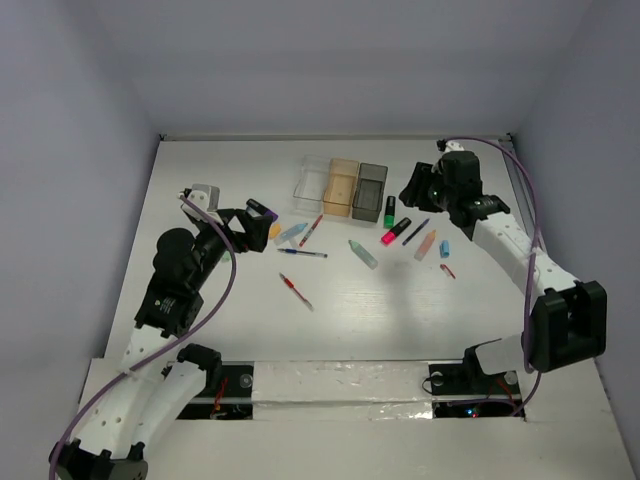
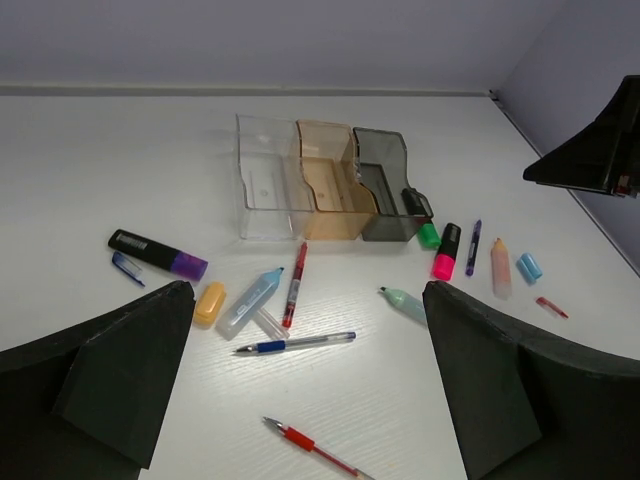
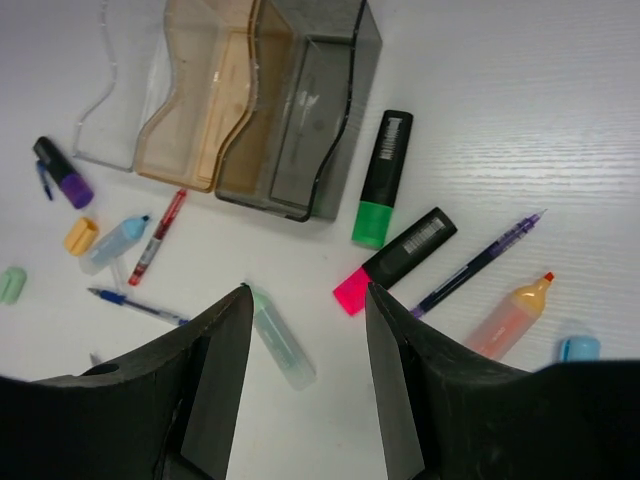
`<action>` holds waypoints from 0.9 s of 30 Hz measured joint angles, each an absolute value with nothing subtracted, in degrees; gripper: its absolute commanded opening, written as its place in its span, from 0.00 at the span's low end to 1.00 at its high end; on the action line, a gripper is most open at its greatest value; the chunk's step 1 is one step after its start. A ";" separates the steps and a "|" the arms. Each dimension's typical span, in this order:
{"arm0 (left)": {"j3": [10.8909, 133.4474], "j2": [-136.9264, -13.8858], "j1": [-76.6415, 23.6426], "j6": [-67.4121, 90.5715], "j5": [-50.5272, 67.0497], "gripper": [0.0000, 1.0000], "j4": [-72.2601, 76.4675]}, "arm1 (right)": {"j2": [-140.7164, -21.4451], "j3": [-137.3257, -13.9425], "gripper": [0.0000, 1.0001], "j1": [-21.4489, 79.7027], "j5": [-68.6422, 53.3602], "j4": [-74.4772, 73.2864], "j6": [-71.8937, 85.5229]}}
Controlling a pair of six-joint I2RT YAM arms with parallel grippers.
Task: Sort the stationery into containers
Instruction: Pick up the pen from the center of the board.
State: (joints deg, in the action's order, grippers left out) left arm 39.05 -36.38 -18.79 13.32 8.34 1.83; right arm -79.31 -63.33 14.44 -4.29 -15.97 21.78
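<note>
Three containers stand in a row at the back: clear [image 1: 313, 178], tan-orange [image 1: 342, 185] and smoky grey [image 1: 370, 188], all empty in the left wrist view. Stationery lies scattered in front of them: a green marker [image 3: 380, 180], a pink marker [image 3: 395, 260], a purple pen [image 3: 480, 262], an orange piece [image 3: 510, 315], a pale green marker [image 3: 282, 345], a blue pen [image 2: 295, 343] and two red pens [image 2: 294, 284] [image 2: 310, 447]. My left gripper [image 2: 308, 290] hovers open over the left group. My right gripper [image 3: 308, 288] hangs open above the table behind the pink marker, holding nothing.
A purple-tipped black marker [image 2: 158, 254], an orange cap [image 2: 209, 302] and a light-blue marker [image 2: 250, 300] lie at the left. A light-blue cap [image 1: 444, 248] and a small red piece [image 1: 447, 270] lie at the right. White walls enclose the table.
</note>
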 measured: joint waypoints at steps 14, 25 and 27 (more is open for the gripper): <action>39.05 -35.77 -19.46 12.88 8.54 0.99 1.76 | -92.71 -73.23 0.24 15.46 2.48 -21.78 19.59; 39.05 -35.75 -20.32 12.88 8.27 0.99 1.67 | -109.45 -82.15 0.52 15.46 4.29 -22.28 19.09; 39.03 -35.53 -20.64 12.86 7.99 0.99 1.41 | -112.09 -83.53 0.53 15.46 4.34 -22.28 19.16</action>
State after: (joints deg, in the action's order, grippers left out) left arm 39.03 -35.53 -20.64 12.86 7.99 1.41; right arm -112.09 -83.53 15.46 4.34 -22.28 19.16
